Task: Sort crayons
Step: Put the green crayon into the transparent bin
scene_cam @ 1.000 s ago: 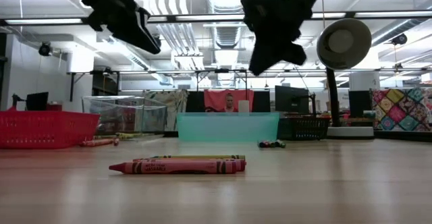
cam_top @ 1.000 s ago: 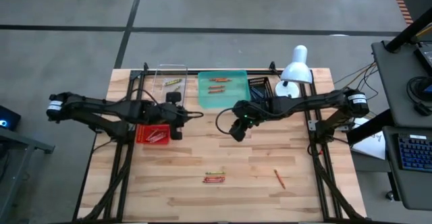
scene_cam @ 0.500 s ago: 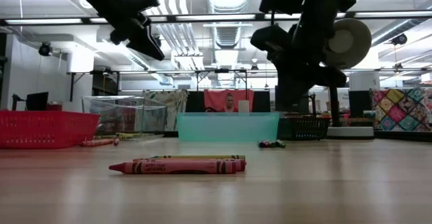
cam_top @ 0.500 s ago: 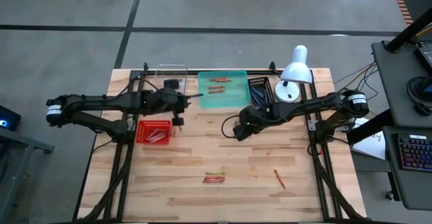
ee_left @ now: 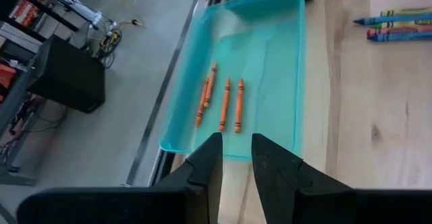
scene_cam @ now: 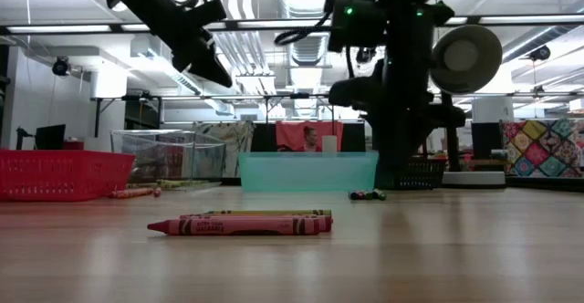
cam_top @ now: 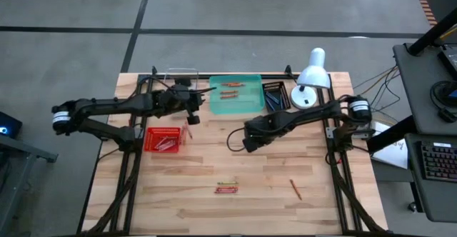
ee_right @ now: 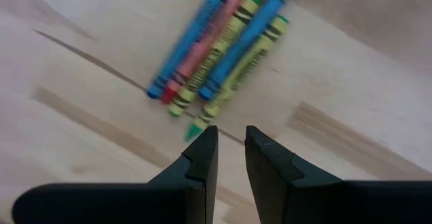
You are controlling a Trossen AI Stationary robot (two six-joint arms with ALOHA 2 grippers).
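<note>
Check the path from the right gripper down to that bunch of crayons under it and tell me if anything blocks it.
Nothing visible blocks it. The right gripper hangs above the bunch of crayons on bare table, its fingers a narrow gap apart with nothing between them. No tray or other object lies between fingertips and crayons in the right wrist view.

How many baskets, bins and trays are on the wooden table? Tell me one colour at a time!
Red mesh basket: 1
Clear plastic bin: 1
Teal plastic tray: 1
Black mesh basket: 1
Total: 4
</note>
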